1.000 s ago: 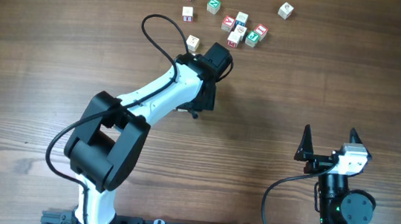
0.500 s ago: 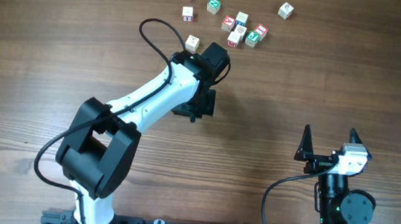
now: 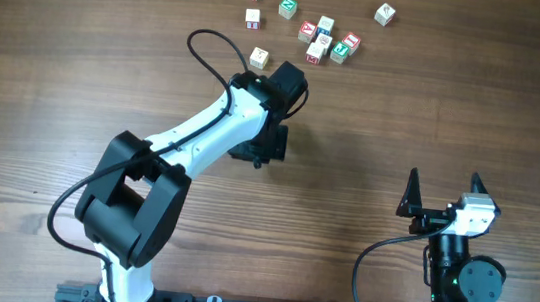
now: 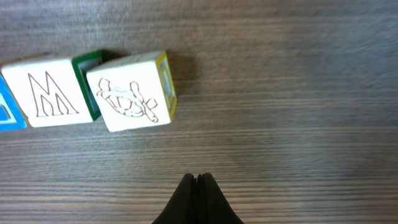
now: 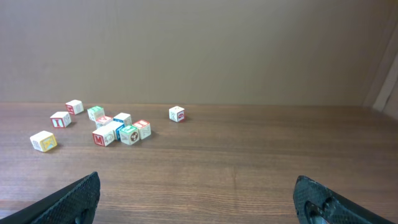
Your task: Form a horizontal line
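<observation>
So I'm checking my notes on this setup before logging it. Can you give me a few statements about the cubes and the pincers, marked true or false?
1. The left pincer is shut and holds nothing. True.
2. The right pincer grips a cube. False: it stands open and empty, far from every cube.
3. In the left wrist view, the M cube sits beside the turtle cube. True.
4. All the cubes form one straight row. False: a cluster sits bunched at the far edge, with others loose around it, such as the lone cube.
</observation>
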